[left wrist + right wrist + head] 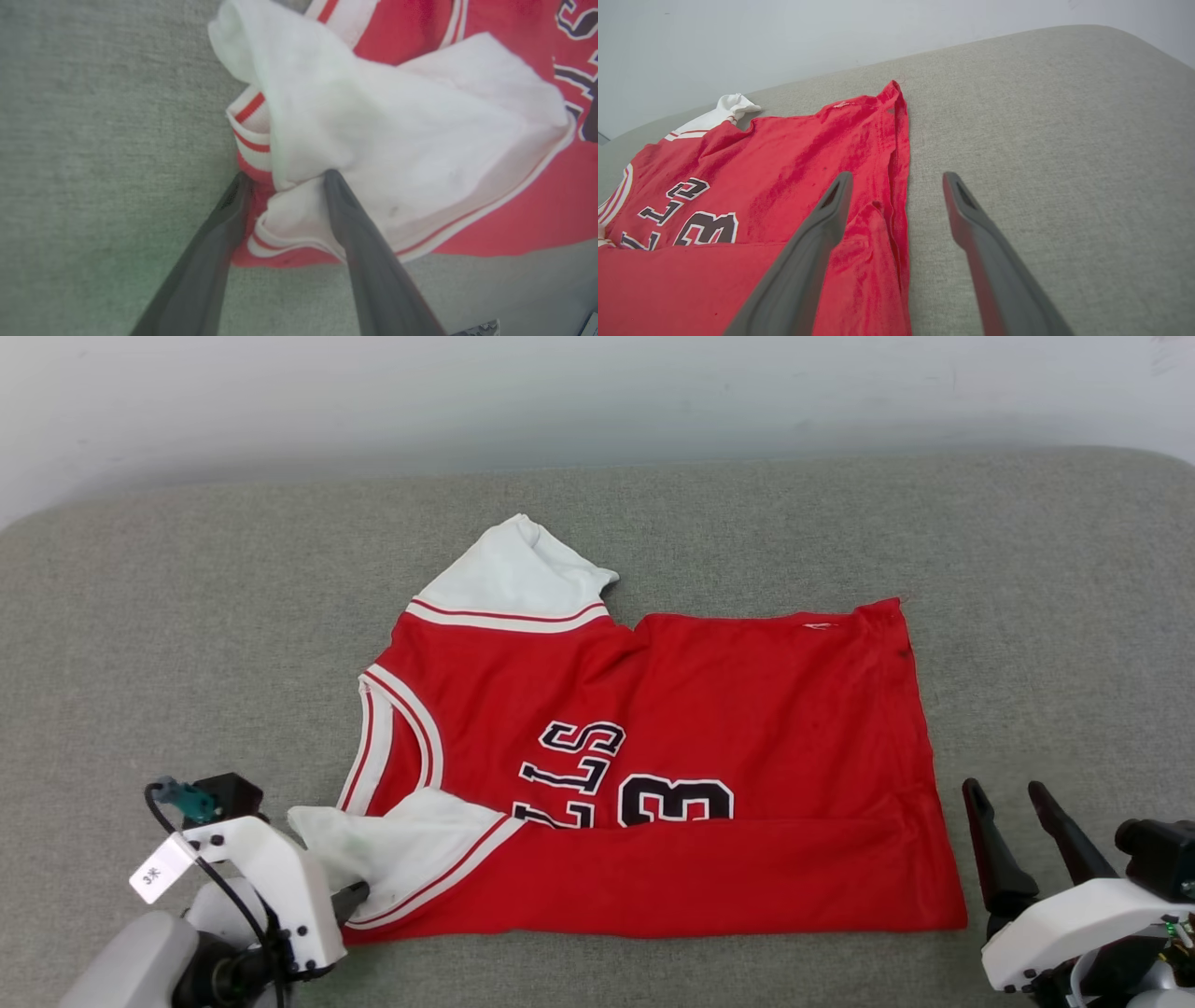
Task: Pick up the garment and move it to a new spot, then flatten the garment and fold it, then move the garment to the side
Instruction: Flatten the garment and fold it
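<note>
Left claw (285,178) — tips half under garment (509,210)

So it's all sitting on this big padded surface (187,616) covered in a grey-green woven fabric, kind of like a couch cushion or a mattress top. The far corners are rounded off and the weave looks pretty even, no big creases. Behind it there's a plain pale wall (597,392), whitish grey, with a few faint scuffs and a soft shadow along the line where the two meet.
</note>
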Robot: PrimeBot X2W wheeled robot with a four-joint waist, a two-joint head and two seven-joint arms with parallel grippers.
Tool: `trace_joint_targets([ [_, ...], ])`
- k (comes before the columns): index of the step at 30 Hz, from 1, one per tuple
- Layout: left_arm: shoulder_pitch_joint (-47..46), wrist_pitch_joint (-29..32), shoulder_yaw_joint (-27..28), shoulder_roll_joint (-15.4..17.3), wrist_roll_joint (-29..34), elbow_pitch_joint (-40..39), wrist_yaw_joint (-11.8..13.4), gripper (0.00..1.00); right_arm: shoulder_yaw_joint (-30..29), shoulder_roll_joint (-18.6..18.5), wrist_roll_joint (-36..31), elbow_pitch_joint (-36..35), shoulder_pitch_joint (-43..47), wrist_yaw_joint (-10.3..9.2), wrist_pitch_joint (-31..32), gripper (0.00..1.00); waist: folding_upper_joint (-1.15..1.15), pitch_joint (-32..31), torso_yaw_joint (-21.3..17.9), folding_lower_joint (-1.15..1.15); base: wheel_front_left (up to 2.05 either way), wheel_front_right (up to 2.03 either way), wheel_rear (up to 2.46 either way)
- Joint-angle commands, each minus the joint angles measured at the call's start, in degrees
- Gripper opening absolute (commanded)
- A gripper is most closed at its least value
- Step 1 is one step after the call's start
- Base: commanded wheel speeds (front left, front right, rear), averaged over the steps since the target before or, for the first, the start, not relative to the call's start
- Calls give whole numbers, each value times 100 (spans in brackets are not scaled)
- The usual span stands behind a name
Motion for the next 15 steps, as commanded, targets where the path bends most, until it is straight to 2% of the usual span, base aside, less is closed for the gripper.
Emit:
trace_joint_targets([
  [1,128,32,-265,-374,-63,159,-158,0,-42,-28,58,-1,-75,-5,58,100,0,-9,14,0,0,0,0],
  [7,-90,-397,-126,-289,82,96,-418,0,-163,-152,296,-1,-76,-5,417,100,0,-96,91,0,0,0,0],
  [15,-104,-710,33,19,318,-539,-305,0,-169,-645,665,41,104,-5,2121,100,0,-204,178,0,0,0,0],
])
